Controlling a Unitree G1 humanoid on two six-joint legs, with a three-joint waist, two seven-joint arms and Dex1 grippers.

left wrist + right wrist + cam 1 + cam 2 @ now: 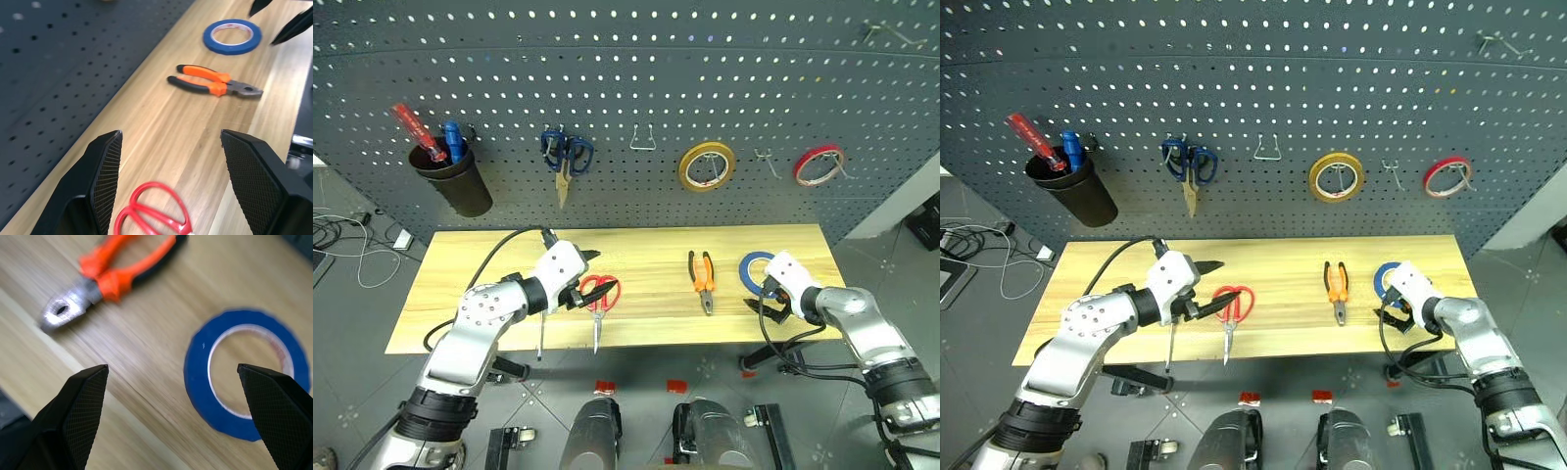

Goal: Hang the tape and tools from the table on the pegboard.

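The left jaws (168, 181) stood well apart and held nothing, hovering well above the red-handled scissors (598, 298), whose loops showed between the two black fingers (105, 171) in the left wrist view. The right jaws (176, 416) were spread wide and empty, poised over the blue tape (247, 396), which lay flat on the worktop (646, 257) near its right end; neither finger touched the roll.

The scissors lay left of centre on the worktop, blades pointing toward the near edge. A slim screwdriver (540, 338) lay just to their left, its shaft running to the near edge. The orange-and-black pliers (703, 278) lay right of centre, between the scissors and the tape, nose toward the near edge.

Behind the worktop stood the pegboard (626, 78). A black cup (455, 181) hung at its left with a red-handled tool (419, 134) and a blue one (453, 140) standing in it. Right of that hung blue-handled scissors (566, 157), a bare metal hook (642, 139), a yellow tape roll (707, 165) and a thin red tape roll (819, 164).
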